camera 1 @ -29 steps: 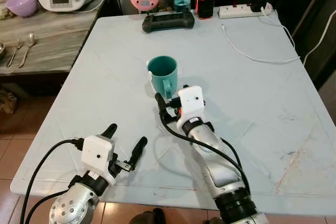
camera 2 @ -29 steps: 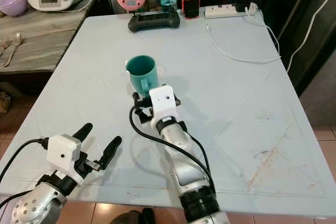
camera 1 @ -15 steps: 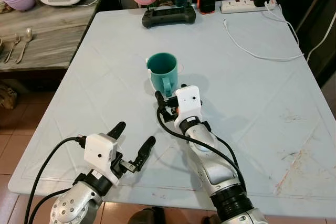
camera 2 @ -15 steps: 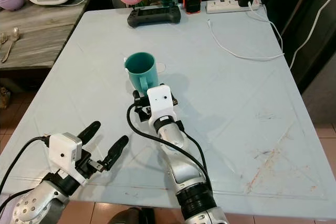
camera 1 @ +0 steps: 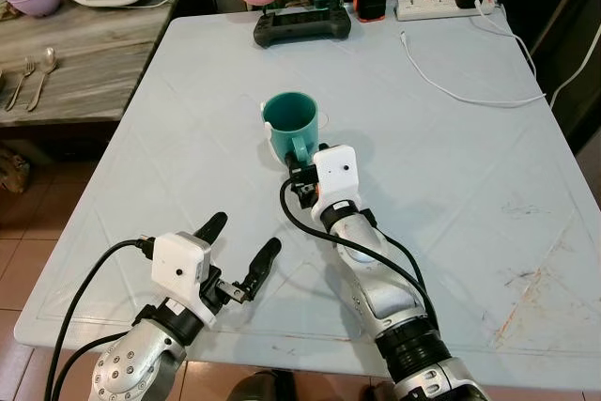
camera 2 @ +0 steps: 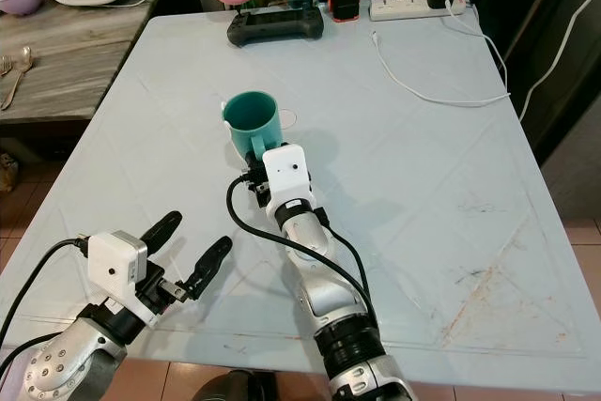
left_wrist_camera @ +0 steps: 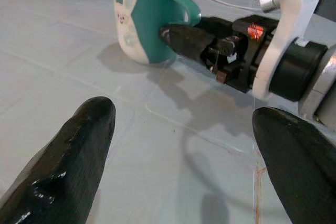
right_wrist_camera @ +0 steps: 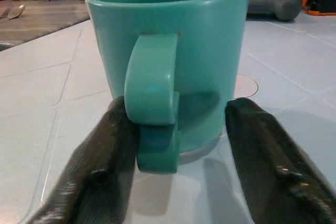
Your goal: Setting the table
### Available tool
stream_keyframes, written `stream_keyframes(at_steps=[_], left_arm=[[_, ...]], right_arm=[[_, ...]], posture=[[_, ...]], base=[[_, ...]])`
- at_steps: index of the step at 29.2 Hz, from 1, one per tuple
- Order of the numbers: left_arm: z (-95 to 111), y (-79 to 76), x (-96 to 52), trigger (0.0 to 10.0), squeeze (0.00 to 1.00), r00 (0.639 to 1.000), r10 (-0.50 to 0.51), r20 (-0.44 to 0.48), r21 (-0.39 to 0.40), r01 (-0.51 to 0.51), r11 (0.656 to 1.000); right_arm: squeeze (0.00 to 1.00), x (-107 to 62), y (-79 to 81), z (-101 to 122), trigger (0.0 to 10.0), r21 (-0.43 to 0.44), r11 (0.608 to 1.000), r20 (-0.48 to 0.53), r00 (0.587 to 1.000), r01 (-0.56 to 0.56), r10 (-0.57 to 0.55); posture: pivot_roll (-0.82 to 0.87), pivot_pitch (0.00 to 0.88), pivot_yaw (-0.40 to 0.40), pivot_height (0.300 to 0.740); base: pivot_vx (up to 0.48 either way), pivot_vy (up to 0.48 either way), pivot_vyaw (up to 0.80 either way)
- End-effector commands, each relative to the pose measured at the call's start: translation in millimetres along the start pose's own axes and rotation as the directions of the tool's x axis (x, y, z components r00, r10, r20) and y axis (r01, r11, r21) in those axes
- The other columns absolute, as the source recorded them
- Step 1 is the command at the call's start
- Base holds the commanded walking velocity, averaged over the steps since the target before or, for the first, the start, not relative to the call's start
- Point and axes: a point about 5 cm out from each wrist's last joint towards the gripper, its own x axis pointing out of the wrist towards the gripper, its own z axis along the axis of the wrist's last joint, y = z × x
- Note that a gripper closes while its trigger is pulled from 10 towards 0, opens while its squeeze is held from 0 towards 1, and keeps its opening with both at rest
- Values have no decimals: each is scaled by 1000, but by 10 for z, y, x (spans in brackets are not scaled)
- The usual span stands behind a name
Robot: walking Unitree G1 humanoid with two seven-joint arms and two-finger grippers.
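A teal mug [camera 1: 290, 123] with a white rabbit on its side stands upright near the middle of the pale desk [camera 1: 451, 185], well away from every edge, its handle turned toward the robot. The right gripper [right_wrist_camera: 173, 145] sits low at the mug's base with its fingers spread, one on each side of the handle — one finger [right_wrist_camera: 100, 150] touches the handle, the other stands clear.

The risk, as I judge it: that one-sided contact could twist or shove the mug as the fingers close, and a pinch on the handle alone may let it swing or tip.

The left gripper [camera 1: 241, 257], fingers apart and holding nothing, hovers near the desk's front edge.

Compared with a second ago, the right gripper has shifted only slightly at the mug.
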Motion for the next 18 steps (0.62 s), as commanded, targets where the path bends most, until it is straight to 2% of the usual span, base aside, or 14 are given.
stream_keyframes(at_steps=[1,2,3,18], left_arm=[[30,3,-29,10000,0,1000,0,-3,13,0,1000],[30,3,-29,10000,0,1000,0,-3,13,0,1000],[28,6,-34,10000,0,1000,2,-5,14,-2,1000],[11,3,-44,10000,0,1000,8,-13,17,-8,1000]], right_arm=[[0,80,200,126,3216,47,998,42,998,-38,36],[0,80,200,126,3216,47,998,42,998,-38,36],[0,91,204,133,0,47,998,47,998,-39,37],[0,161,198,205,0,23,999,90,996,-28,26]], posture=[[47,204,135,740],[47,204,135,740],[49,203,137,740],[53,199,133,740]], base=[[0,0,0],[0,0,0],[0,0,0],[0,0,0]])
